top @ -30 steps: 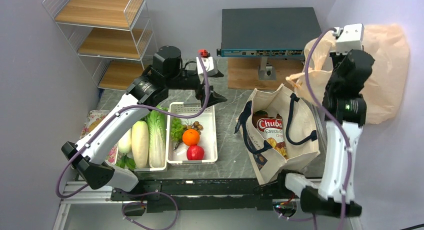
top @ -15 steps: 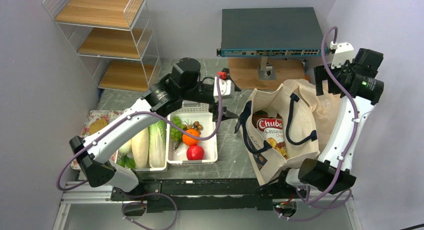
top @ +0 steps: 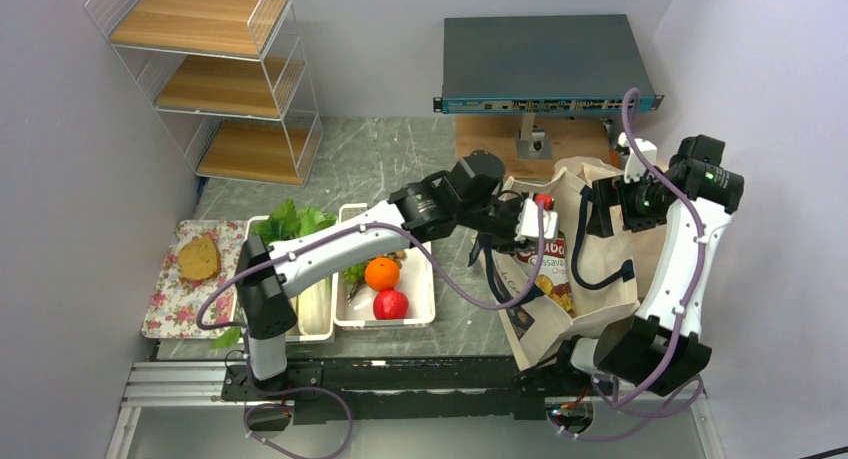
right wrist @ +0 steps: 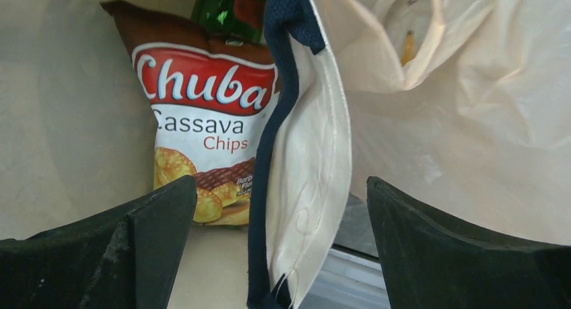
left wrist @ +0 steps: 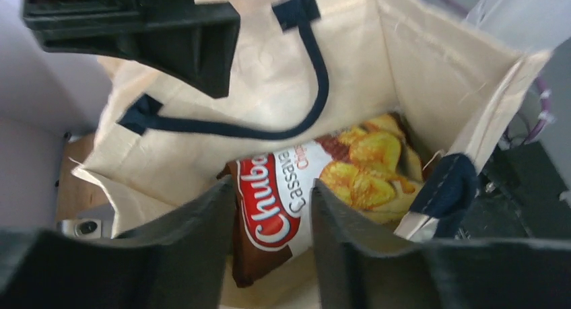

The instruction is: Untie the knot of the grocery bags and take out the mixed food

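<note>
Left pincer (left wrist: 271, 196): jaws half-parted, gripping nothing, at the mouth of the canvas tote (left wrist: 431, 60). Right pincer (right wrist: 279, 188): wide open, astride the tote's rim. Risk: the left jaws may snag the navy strap (left wrist: 316, 87) at 12 o'clock, or slip off glossy film. Red snack packet (left wrist: 350, 161): inside the tote, directly below the left pincer, spreading toward 2 o'clock.

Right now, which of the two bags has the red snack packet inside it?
The cream canvas tote with dark navy straps: the red snack packet sits inside it. The thin peach plastic bag lies crumpled beside the tote, outside its wall.
</note>
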Controlling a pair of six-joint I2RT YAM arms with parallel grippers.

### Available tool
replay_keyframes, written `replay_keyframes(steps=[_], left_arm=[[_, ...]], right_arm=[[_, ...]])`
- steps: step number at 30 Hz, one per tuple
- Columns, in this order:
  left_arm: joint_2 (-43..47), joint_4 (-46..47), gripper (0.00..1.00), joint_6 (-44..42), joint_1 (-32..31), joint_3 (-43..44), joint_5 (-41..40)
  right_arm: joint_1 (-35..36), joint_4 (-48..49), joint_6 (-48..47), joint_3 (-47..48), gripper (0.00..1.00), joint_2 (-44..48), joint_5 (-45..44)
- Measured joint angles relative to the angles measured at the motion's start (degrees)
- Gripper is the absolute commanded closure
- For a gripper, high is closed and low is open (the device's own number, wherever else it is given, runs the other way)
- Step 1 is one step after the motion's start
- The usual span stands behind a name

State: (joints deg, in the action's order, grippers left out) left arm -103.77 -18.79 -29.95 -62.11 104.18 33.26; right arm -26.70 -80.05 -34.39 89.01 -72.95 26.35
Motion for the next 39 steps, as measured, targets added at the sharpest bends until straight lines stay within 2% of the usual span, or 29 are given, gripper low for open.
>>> replay_keyframes(steps=[2,3,5,10,11,14,16,18,22,25,29,34,39], left_arm=[[-1.8,-2.4,0.76,-1.5,-0.6,0.4,-2.2],[-2.0,-3.8,0.78,-2.3,-0.6,0.2,-3.3],[-1.2,-5.9,0.81,-3.9,-0.5,-2.0,-4.8],[9.7,-7.0,0.83,-8.5,0.0,-18.1,-6.6],[12.4,-7.1,0.83,-9.4,0.0,-21.4,-6.7],[17.5,-7.3,0.81,-11.2,-0.1,-26.3,-6.9],[18.4,-7.2,0.74,-11.6,-0.1,-26.5,-7.3],[18.4,-7.1,0.65,-12.0,-0.1,-26.6,-7.8],[18.4,-6.7,0.56,-12.4,-0.1,-28.4,-8.5],[18.4,-5.9,0.42,-11.8,-0.1,-30.5,-9.2],[18.9,-2.4,0.24,-9.7,0.7,-33.9,-9.7],[22.6,3.8,0.25,-11.0,1.6,-41.2,-10.1],[19.6,6.2,0.24,-15.2,0.7,-39.1,-9.2]], right_arm=[[0.0,-0.3,-0.9,-1.7,0.12,-1.4,0.1],[0.0,-0.4,-1.5,-2.8,0.16,-1.8,0.2],[0.0,-0.5,-2.4,-5.1,0.3,-1.8,0.2],[0.0,-1.0,-4.3,-7.2,0.95,-1.6,2.4],[0.3,-1.3,-4.4,-7.1,1.0,-1.6,3.7],[1.8,-2.6,-3.5,-6.2,1.0,-1.7,8.1],[4.0,-3.0,-2.0,-5.2,1.0,-1.7,10.2],[7.7,-2.6,0.0,-4.3,1.0,-1.7,11.4],[18.9,1.8,4.8,-3.3,1.0,-1.2,10.6],[24.4,3.9,6.7,-1.0,1.0,-1.2,9.7],[25.3,6.0,7.5,1.7,1.0,-0.3,10.1],[26.0,9.3,5.6,-6.2,1.0,6.1,9.9],[26.2,11.2,5.0,-9.8,1.0,9.2,8.4]])
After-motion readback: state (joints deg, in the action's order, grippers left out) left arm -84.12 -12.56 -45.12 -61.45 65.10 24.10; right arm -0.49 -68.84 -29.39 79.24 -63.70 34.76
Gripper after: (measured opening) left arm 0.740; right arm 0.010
